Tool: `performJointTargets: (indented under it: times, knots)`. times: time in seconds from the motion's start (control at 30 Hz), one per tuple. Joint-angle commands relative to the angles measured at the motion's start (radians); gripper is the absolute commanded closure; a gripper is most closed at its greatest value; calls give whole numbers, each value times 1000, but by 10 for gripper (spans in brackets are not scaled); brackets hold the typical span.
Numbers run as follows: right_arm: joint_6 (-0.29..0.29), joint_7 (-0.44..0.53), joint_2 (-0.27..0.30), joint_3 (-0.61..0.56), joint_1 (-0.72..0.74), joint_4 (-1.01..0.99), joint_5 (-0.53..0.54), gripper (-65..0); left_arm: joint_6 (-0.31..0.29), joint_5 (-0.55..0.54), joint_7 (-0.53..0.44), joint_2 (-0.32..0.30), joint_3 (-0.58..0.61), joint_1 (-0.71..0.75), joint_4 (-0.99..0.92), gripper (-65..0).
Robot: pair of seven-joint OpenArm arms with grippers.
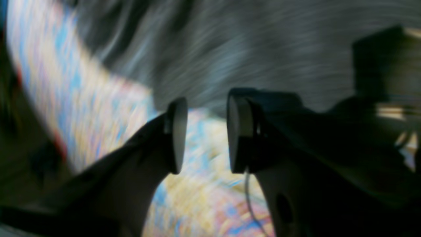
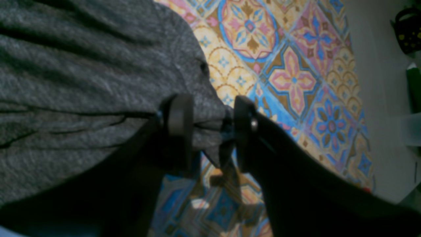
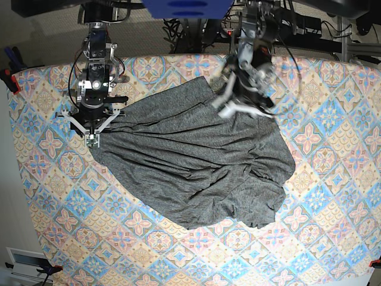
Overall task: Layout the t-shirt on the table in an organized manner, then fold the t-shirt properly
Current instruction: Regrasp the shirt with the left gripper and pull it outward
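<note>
The t-shirt [image 3: 196, 161] lies spread but heavily wrinkled across the middle of the table [image 3: 333, 238], its lower hem bunched toward the near edge and its upper part reaching toward the far edge.

The right gripper [image 2: 210, 131] stands over the shirt's corner nearest the table's left edge as the base view shows it. The grey fabric lies below its parted pads [image 2: 179, 113], so this claw is not clamped on the shirt.

The left gripper [image 1: 204, 131] is over the far part of the shirt. Its wrist view is streaked with motion blur, yet the pads [image 1: 177, 131] show a clear gap with only tabletop pattern behind it. This claw is apart and holds nothing.

Risks, as judged from this layout:
- If one corner is gripped and the other left free, a pull by the right arm would likely drag the whole shirt toward the left edge rather than flatten it.
- A pinch that is too small may slip out under tension.
- The fast-moving left arm could snag a loose fold and deepen the creases.

No brand, label or legible writing appears on the shirt, the table or the arms.
</note>
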Motion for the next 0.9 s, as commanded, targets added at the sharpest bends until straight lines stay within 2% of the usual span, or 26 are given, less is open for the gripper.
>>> performJointTargets:
  times: [0.0, 0.1, 0.5, 0.87]
  knots:
    - [-8, 19, 7, 3, 10, 22, -9, -203, 11, 11, -24, -15, 22, 17, 19, -228]
    - [-8, 19, 7, 3, 10, 22, -9, -203, 11, 13, -95, -37, 64, 57, 19, -232]
    - [-8, 17, 7, 4, 10, 23, -9, -203, 11, 5, -95, -43, 81, 83, 13, -232]
    - [-8, 17, 7, 3, 10, 92, -9, -203, 11, 8, -95, -61, 50, 54, -137, -232]
